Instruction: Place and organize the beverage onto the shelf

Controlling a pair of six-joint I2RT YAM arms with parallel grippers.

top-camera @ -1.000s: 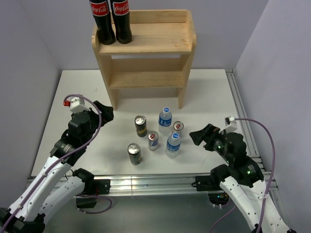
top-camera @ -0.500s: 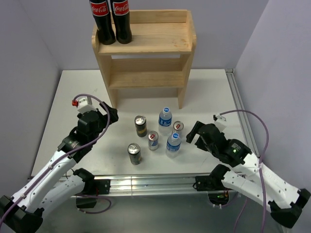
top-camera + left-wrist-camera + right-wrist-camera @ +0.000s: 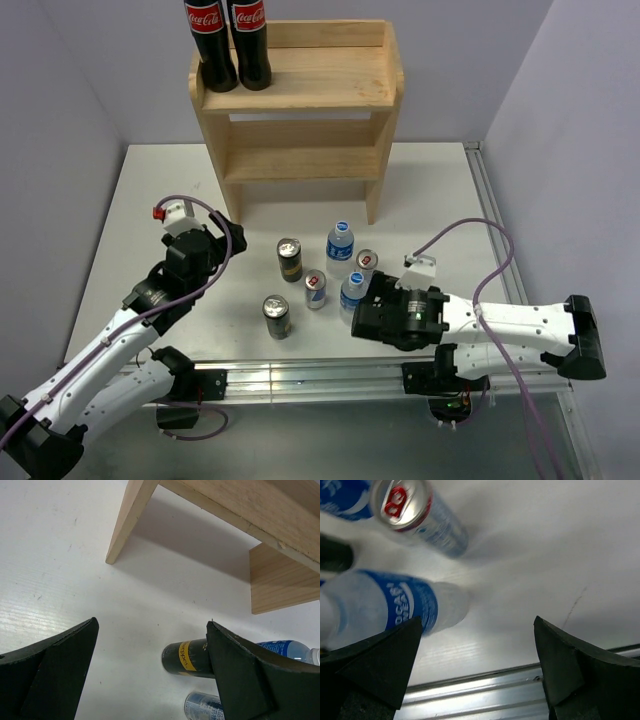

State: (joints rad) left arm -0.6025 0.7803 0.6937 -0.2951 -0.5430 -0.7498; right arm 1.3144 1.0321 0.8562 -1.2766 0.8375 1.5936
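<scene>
The table [image 3: 150,190] fills the middle of the top view. The shelf [image 3: 300,95] stands at its far edge, top centre, with two cola bottles [image 3: 228,40] on the left end of the upper tier and nothing showing on the lower one. The right arm stretches in from the lower right. Its right gripper [image 3: 364,312] is released, jaws wide, and sits low by the near bottle [image 3: 352,292]. In the wrist view that bottle lies just beside the finger [image 3: 370,665] at lower left, outside the gap, with a slim can [image 3: 415,517] close above it. The left gripper [image 3: 226,238], at left centre, is likewise spread and holds nothing; it faces a dark can [image 3: 187,657]. All six drinks stand grouped on the table at frame centre, near the shelf's front, none on it yet. The step in hand looks like the approach for a first pick. The next move probably calls for sliding the jaws sideways until the bottle sits between them, then closing and lifting without knocking the slim can.
</scene>
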